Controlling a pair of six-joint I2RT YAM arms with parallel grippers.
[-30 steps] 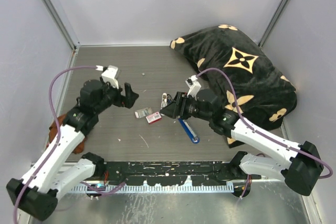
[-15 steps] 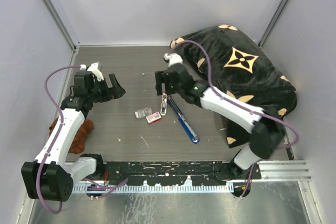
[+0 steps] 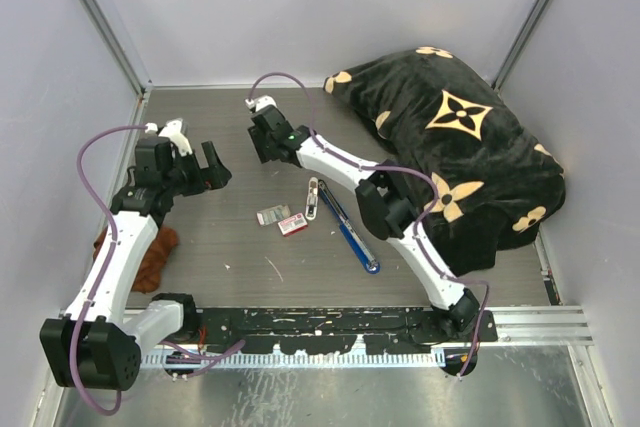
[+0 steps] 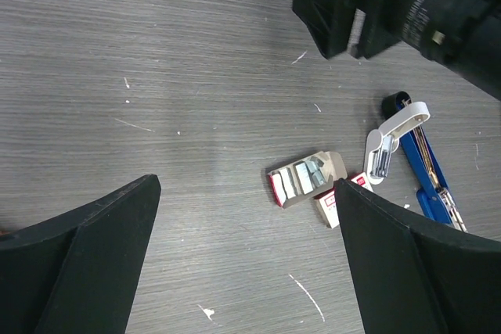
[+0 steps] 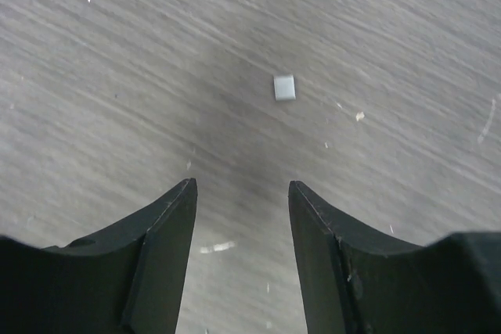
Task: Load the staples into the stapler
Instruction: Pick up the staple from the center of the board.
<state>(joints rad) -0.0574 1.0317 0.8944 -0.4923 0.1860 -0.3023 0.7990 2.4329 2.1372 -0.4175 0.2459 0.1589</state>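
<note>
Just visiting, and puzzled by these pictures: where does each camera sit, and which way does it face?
Top external: above and behind the arms, facing down at the table; both arms show.
Left wrist: on the left arm, facing down past the open left gripper at the stapler, cardboard box and right gripper.
Right wrist: on the right arm, facing down between its fingers at a small grey square.
Shared: top and left wrist both show stapler and box.
</note>
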